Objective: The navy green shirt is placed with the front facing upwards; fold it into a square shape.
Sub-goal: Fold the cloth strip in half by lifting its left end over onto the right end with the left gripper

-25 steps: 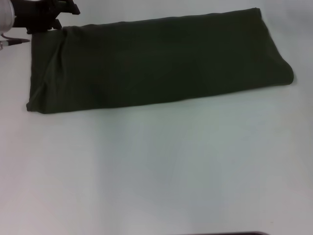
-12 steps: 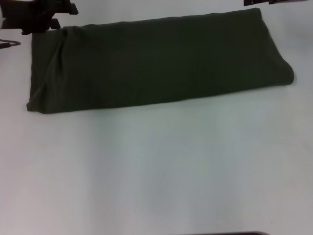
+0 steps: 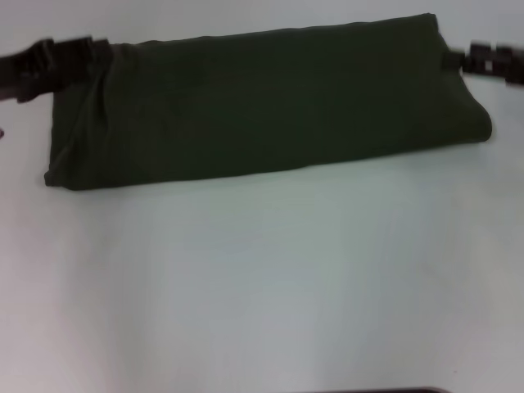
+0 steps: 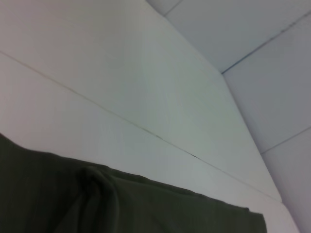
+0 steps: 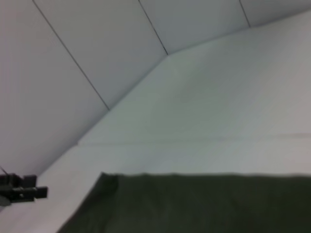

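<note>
dark green cotton shirt point(image 3: 262, 102): folded into a long strip on white table point(image 3: 262, 286) | left gripper point(image 3: 49, 64): at its left end, grip unclear | right gripper point(image 3: 487, 61): at its right end, grip unclear

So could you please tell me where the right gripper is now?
In the head view the right gripper is at the far right end of the folded shirt, opposite the left gripper.

left gripper point(image 3: 49, 65) lower at shirt's far-left corner, right gripper point(image 3: 487, 61) now beside far-right corner

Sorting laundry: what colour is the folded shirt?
Plain dark olive green shirt; head view shows it best.
</note>
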### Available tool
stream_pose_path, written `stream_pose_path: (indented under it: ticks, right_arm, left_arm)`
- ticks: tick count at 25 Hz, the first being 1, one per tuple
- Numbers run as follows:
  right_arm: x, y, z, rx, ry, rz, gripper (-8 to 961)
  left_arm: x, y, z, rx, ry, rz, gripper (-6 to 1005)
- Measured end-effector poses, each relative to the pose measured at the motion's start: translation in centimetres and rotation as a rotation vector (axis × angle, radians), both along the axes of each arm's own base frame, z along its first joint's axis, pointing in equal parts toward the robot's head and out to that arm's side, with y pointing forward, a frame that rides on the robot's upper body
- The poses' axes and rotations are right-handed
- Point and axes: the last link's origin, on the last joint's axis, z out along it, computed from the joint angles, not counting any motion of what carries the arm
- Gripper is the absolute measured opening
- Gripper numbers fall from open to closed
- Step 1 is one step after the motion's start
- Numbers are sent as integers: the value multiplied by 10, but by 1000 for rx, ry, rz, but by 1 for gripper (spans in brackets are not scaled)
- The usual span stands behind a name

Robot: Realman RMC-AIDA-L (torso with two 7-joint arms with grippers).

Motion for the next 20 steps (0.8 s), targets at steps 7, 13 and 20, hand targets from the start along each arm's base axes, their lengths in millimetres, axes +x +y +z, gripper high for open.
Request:
stream_pose_path:
  ticks: [7, 13, 20]
  right_arm:
    - [25, -31, -13, 38, 29, -27, 912]
    - [30, -32, -15, 23, 33, -31, 906]
    - [29, -29, -15, 28, 22, -17, 900]
  left_arm:
    - [-30, -30, -18, 26, 37, -22, 659]
    - [-48, -42, -23, 10, 28, 38, 658]
    - [-60, -41, -20, 50, 67, 80, 657]
